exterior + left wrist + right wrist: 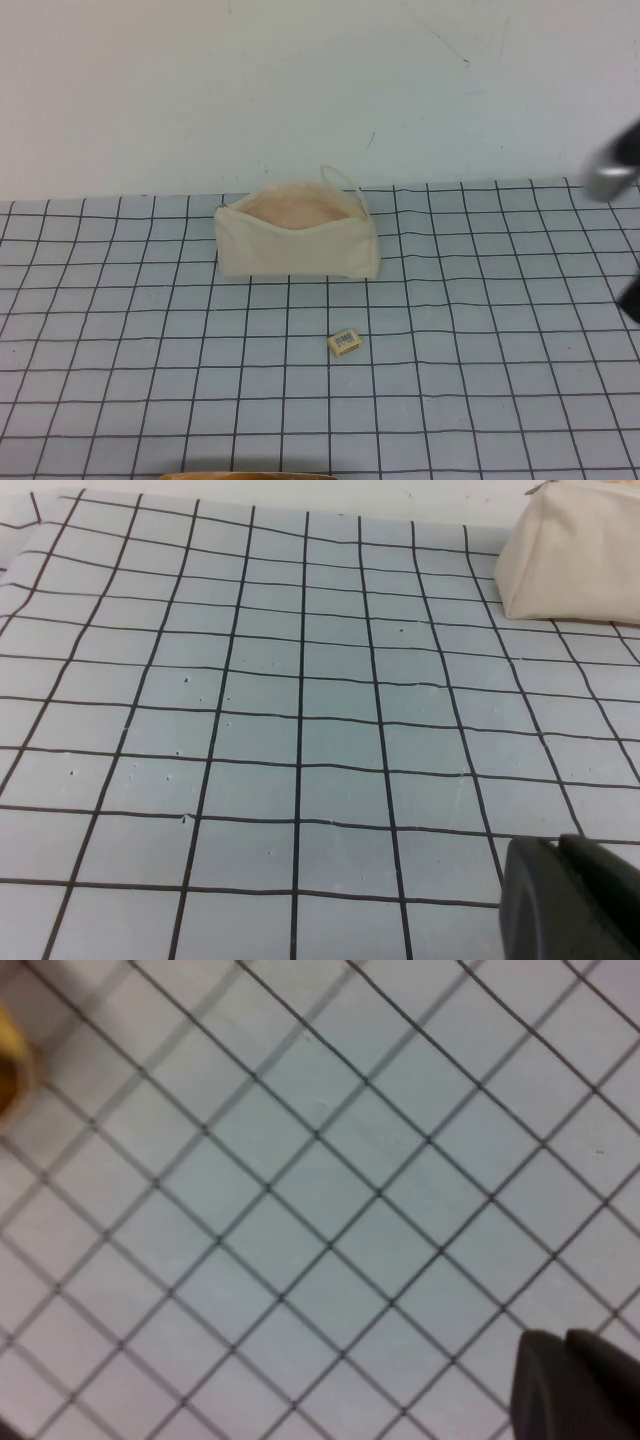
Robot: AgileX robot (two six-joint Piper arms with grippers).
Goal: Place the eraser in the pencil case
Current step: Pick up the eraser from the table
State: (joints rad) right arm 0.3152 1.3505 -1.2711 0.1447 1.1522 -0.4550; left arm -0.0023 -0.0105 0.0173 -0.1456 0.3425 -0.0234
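Note:
The eraser (344, 343), a tiny tan block with a barcode label, lies on the grid mat in front of the pencil case. The pencil case (297, 238) is a cream pouch standing open, its pinkish lining showing and a white cord loop at the back. One end of it also shows in the left wrist view (575, 555). My left gripper (560, 845) is out of the high view; its dark fingers lie together, empty, low over the mat and well short of the pouch. My right gripper (565, 1338) is shut and empty above bare mat. The right arm (615, 172) shows blurred at the right edge.
The grid-lined mat (150, 330) covers the table up to a white wall (200, 90). A tan rim (245, 476) peeks in at the front edge. A yellow-brown object (8, 1065) shows at the edge of the right wrist view.

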